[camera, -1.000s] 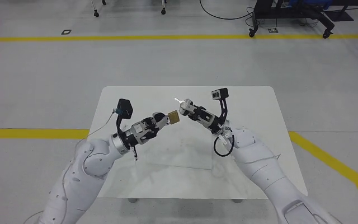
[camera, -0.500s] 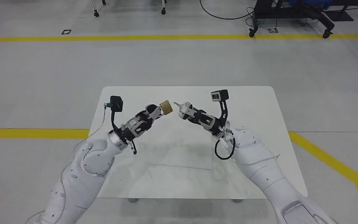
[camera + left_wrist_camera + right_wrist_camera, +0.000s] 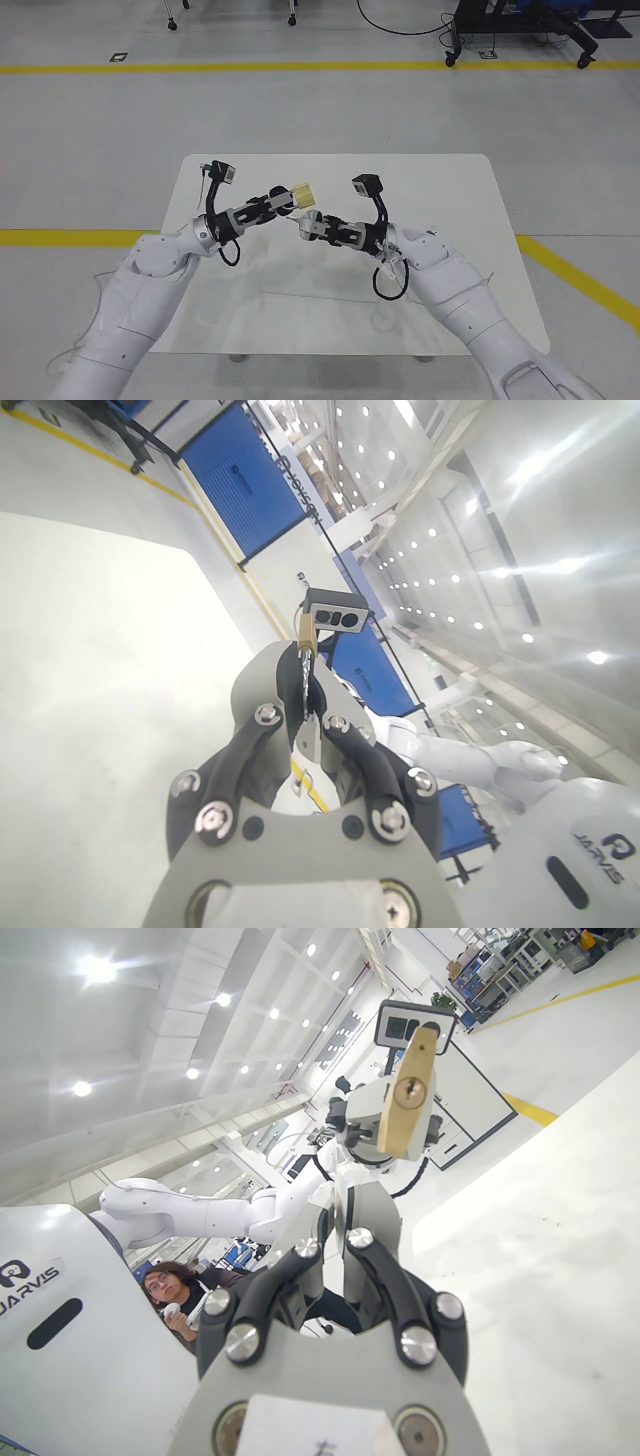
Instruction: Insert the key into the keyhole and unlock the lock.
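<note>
The left gripper (image 3: 305, 672) was closed tight on the silvery metal top of the padlock (image 3: 306, 635), holding it in the air above the white table (image 3: 440, 200), left of the table's middle. The padlock was a flat brass block with a plain, dull gold face. It stood out past the fingertips and was tilted. In the right wrist view its underside faced the camera, with a round cylinder and a slotted keyhole (image 3: 410, 1088) set in it.

The right gripper (image 3: 340, 1208) was on the near side of the padlock, close to it but not touching. Its fingers were pressed almost together on a thin, pale key (image 3: 299, 222). The key was too small for its shape to be made out. Its tip pointed left, past the near side of the padlock, with a gap between them.
</note>
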`<action>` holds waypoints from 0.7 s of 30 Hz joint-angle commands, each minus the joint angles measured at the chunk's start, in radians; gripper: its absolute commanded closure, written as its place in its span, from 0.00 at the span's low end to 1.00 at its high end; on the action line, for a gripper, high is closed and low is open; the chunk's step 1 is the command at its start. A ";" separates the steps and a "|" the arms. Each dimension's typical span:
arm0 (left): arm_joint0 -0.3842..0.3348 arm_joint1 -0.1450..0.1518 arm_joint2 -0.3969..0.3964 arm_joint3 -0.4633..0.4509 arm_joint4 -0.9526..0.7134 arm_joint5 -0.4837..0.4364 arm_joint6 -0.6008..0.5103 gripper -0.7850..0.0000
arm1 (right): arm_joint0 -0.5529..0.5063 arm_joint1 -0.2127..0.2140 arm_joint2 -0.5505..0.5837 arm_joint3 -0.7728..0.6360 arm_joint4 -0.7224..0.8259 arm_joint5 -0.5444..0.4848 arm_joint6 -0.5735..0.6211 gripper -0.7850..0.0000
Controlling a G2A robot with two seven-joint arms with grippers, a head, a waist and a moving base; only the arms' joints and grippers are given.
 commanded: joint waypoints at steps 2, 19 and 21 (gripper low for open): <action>-0.029 -0.006 0.015 0.053 -0.119 0.033 -0.128 1.00 | -0.002 0.001 0.002 0.000 -0.006 -0.004 -0.004 1.00; -0.084 -0.023 0.050 0.133 -0.118 -0.043 -0.262 1.00 | -0.007 0.009 0.025 -0.001 0.020 -0.010 -0.010 1.00; -0.082 -0.023 0.049 0.129 -0.117 -0.058 -0.267 1.00 | -0.007 0.010 0.028 0.000 0.026 -0.011 -0.011 1.00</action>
